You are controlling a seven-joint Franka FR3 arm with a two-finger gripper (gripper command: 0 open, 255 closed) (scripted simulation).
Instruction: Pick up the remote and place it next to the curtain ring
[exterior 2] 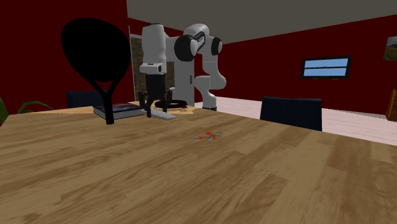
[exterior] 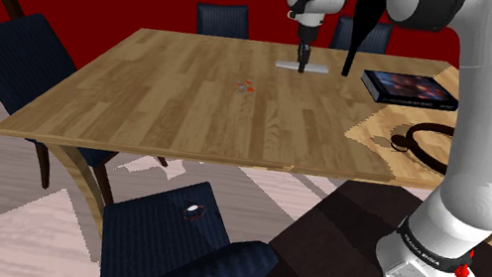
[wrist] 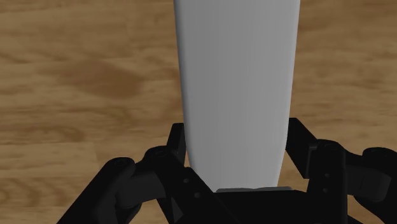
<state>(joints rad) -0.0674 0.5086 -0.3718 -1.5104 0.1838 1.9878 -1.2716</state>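
The remote [exterior: 307, 68] is a flat, plain grey bar on the far part of the wooden table [exterior: 189, 104]. My black gripper [exterior: 300, 56] comes straight down onto its middle and is shut on it. In the second exterior view the gripper [exterior 2: 151, 109] clasps the remote [exterior 2: 164, 116] low at the tabletop; whether it still touches the wood I cannot tell. The wrist view shows the remote [wrist: 235, 83] running away from my gripper [wrist: 236, 137], clasped between the fingers. A small orange-and-grey thing lies near the table's middle, apart from the remote.
A dark book [exterior: 410, 88] [exterior 2: 119, 111] lies to the shoulder view's right of the remote, with a dark loop [exterior: 426, 141], apparently the curtain ring, nearer the stand. A black paddle-shaped thing [exterior 2: 95, 57] stands by the book. Blue chairs [exterior: 26, 54] surround the table.
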